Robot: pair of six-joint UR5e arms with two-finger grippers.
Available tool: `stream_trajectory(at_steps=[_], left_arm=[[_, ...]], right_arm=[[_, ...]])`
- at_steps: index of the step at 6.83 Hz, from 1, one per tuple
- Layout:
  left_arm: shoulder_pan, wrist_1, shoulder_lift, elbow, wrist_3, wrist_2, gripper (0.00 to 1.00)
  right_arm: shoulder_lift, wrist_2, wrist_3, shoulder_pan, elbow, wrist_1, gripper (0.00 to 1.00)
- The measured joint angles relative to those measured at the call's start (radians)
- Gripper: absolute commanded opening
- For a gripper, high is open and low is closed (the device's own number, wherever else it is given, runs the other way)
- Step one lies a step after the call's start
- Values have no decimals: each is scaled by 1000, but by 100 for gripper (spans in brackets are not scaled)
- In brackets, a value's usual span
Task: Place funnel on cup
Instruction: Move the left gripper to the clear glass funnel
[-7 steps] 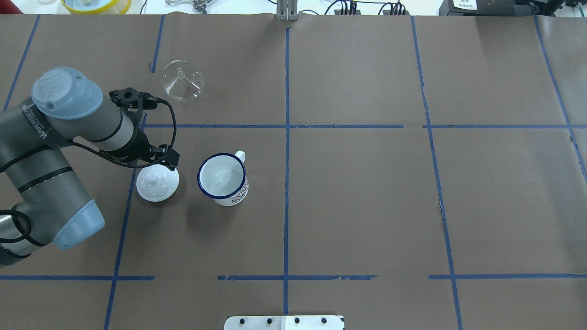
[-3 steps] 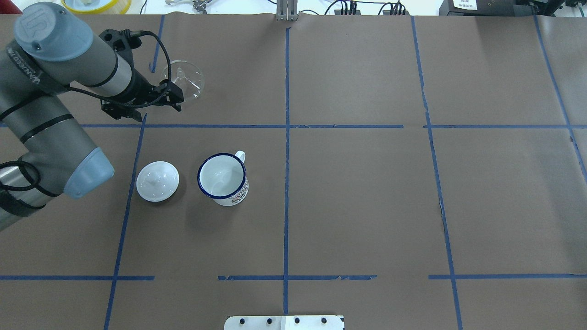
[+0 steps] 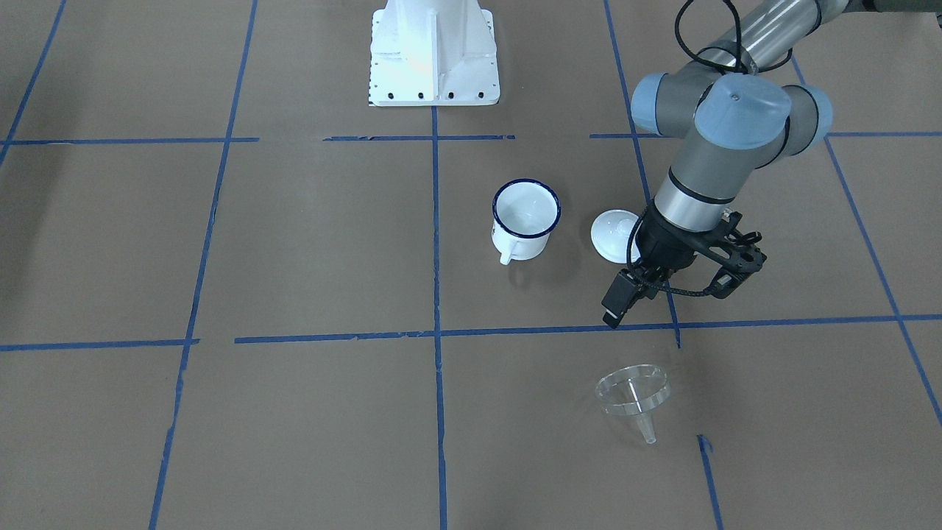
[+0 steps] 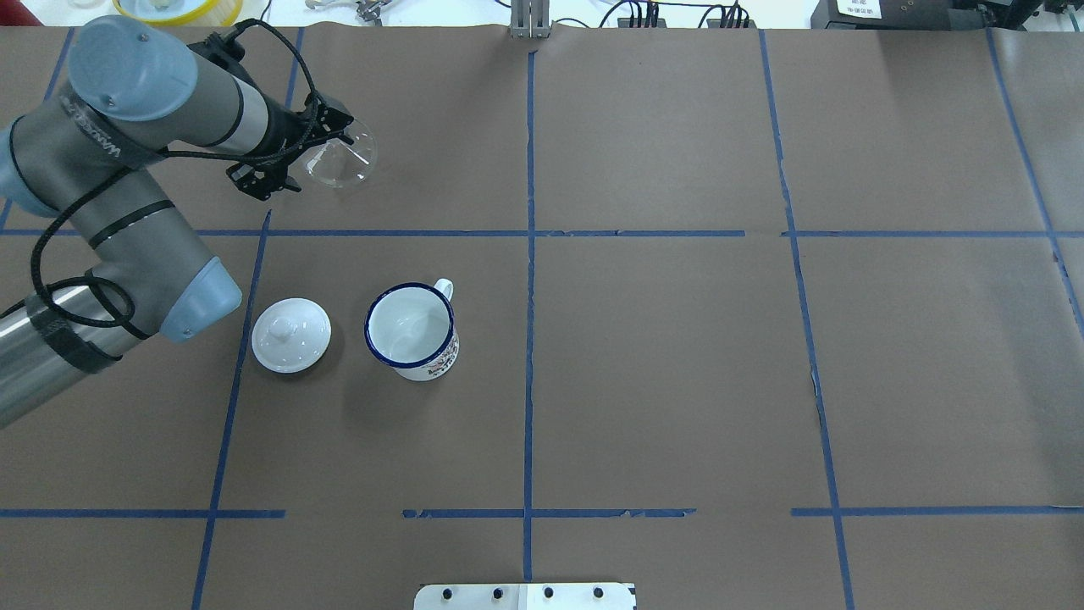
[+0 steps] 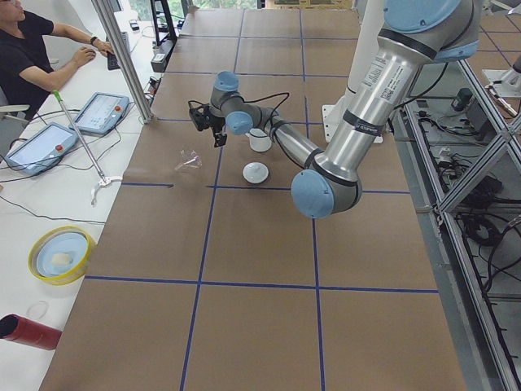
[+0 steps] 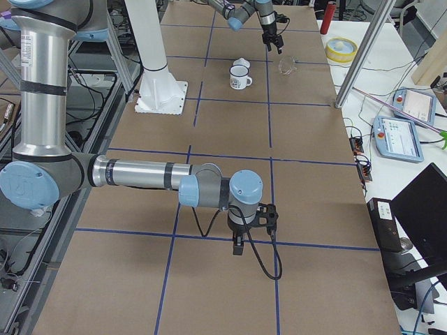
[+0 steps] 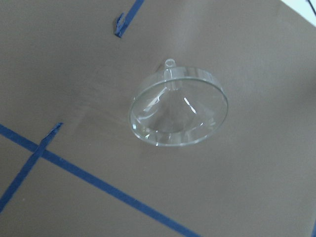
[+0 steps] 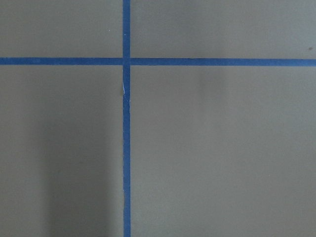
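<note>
The clear plastic funnel (image 4: 345, 157) lies on its side on the brown paper at the far left, spout pointing away from me; it fills the middle of the left wrist view (image 7: 177, 106). The white mug with a blue rim (image 4: 412, 330) stands upright and empty nearer the middle, handle to the far right. My left gripper (image 4: 292, 154) hangs above the funnel's left edge; it is open. My right gripper (image 6: 237, 244) shows only in the exterior right view, over bare paper; it is open.
A round white knobbed lid (image 4: 290, 334) lies just left of the mug. The white robot base (image 3: 434, 51) stands at the table's near edge. Blue tape lines cross the paper. An operator (image 5: 32, 57) sits at a side desk with tablets.
My left arm has swung from above the white lid toward the far side and now hangs by the funnel. Lid, mug and funnel have not moved.
</note>
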Motion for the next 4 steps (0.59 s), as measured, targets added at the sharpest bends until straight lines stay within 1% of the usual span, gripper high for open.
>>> stream_trajectory(at_steps=[1,4], left_arm=[[20,-43,-28,53,-125,76,100],[71,-83,-85,146,-386,266,100]], right_arm=[[0,0,0,0,0,0,100],[0,0,0,0,1,0,100]])
